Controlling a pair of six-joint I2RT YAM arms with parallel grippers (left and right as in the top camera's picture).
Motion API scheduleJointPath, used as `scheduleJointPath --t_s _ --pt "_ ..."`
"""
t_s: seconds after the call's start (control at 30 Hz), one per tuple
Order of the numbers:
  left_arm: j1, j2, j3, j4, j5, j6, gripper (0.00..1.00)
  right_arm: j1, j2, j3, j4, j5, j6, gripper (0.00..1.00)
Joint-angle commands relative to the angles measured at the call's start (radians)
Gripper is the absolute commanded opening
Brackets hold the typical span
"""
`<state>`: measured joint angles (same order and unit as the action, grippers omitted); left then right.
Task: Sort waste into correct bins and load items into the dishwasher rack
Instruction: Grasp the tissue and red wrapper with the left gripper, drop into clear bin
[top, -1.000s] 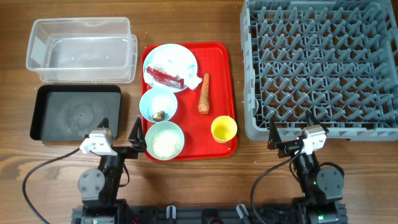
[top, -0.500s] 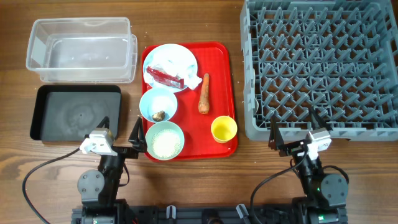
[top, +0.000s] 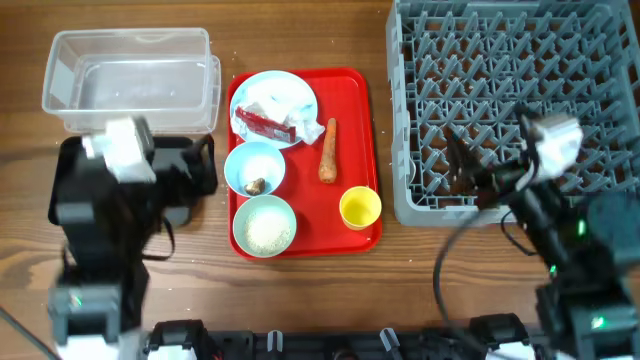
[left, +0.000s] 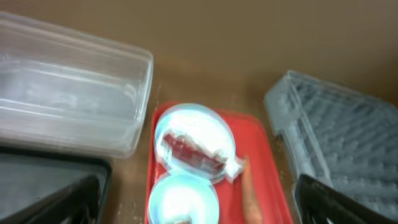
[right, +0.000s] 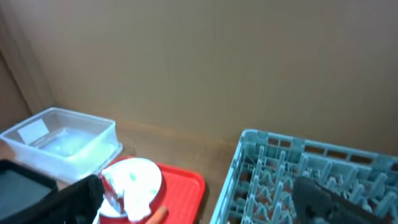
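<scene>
A pale blue plate (top: 274, 103) on the red tray (top: 350, 90) holds a red wrapper (top: 268, 124) and white tissue (top: 308, 128). The orange carrot (top: 328, 150) lies beside it. A pale blue bowl (top: 254, 167) holds a brown lump (top: 256, 185). A pale green bowl (top: 264, 225) holds rice. The yellow cup (top: 360, 207) stands at the tray's front right. My left gripper (top: 200, 170) is open and empty, above the black tray (left: 43, 177). My right gripper (top: 462, 165) is open and empty, above the front edge of the grey rack (top: 510, 60).
The clear tub (top: 130, 80) stands at the back left, behind the black tray. The left wrist view shows the plate (left: 194, 140), blue bowl (left: 183, 198) and carrot (left: 250, 193) ahead. The right wrist view shows the rack (right: 298, 168) and plate (right: 134, 180).
Both arms have risen from the table's front edge and swung forward. The left one now hangs over the black tray, the right one over the rack's front edge.
</scene>
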<state>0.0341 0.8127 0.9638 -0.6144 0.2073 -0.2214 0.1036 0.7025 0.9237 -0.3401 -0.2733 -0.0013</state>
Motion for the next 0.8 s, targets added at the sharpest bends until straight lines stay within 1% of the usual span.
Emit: scheduleJointPath --t_s 0.0,0.07,0.13,0.2,0.27,0.37,0.4,0.43,0.47,0.53,0.6,0.67,0.77 --pt "-0.005 0.263 0.305 -0.214 0.006 0.013 1.00 -0.003 0.167 0.191 -0.164 -0.024 -0.046 1.00" --pt "-0.004 0.434 0.493 -0.354 0.072 0.012 1.00 -0.003 0.277 0.286 -0.267 -0.024 -0.077 1.00" --pt "-0.004 0.534 0.573 -0.417 0.117 0.008 1.00 -0.003 0.330 0.299 -0.277 -0.024 -0.062 1.00" --pt "-0.005 0.586 0.573 -0.452 0.118 -0.026 1.00 -0.003 0.383 0.299 -0.280 -0.038 0.029 1.00" --pt "-0.004 0.617 0.573 -0.453 0.118 -0.056 1.00 -0.003 0.414 0.299 -0.307 -0.079 0.032 1.00" --pt "-0.004 0.642 0.573 -0.444 0.118 -0.058 1.00 -0.003 0.440 0.299 -0.341 -0.121 0.031 1.00" --pt "-0.004 0.643 0.573 -0.436 0.117 -0.081 1.00 -0.003 0.442 0.299 -0.348 -0.114 0.029 1.00" --pt "-0.006 0.644 0.573 -0.407 0.117 -0.198 1.00 -0.003 0.444 0.299 -0.350 -0.093 0.031 1.00" --pt "-0.011 0.644 0.579 -0.391 0.116 -0.245 0.99 -0.003 0.444 0.299 -0.349 -0.080 0.030 1.00" --pt "-0.044 0.673 0.629 -0.393 0.059 -0.298 0.99 -0.003 0.444 0.299 -0.352 -0.075 0.030 1.00" --pt "-0.101 0.735 0.707 -0.405 -0.051 -0.348 0.99 -0.003 0.444 0.299 -0.354 -0.075 0.030 1.00" --pt "-0.192 0.868 0.811 -0.412 -0.173 -0.430 0.99 -0.003 0.444 0.299 -0.363 -0.075 0.031 1.00" --pt "-0.247 1.006 0.838 -0.399 -0.270 -0.583 0.99 -0.003 0.444 0.299 -0.384 -0.075 0.031 1.00"
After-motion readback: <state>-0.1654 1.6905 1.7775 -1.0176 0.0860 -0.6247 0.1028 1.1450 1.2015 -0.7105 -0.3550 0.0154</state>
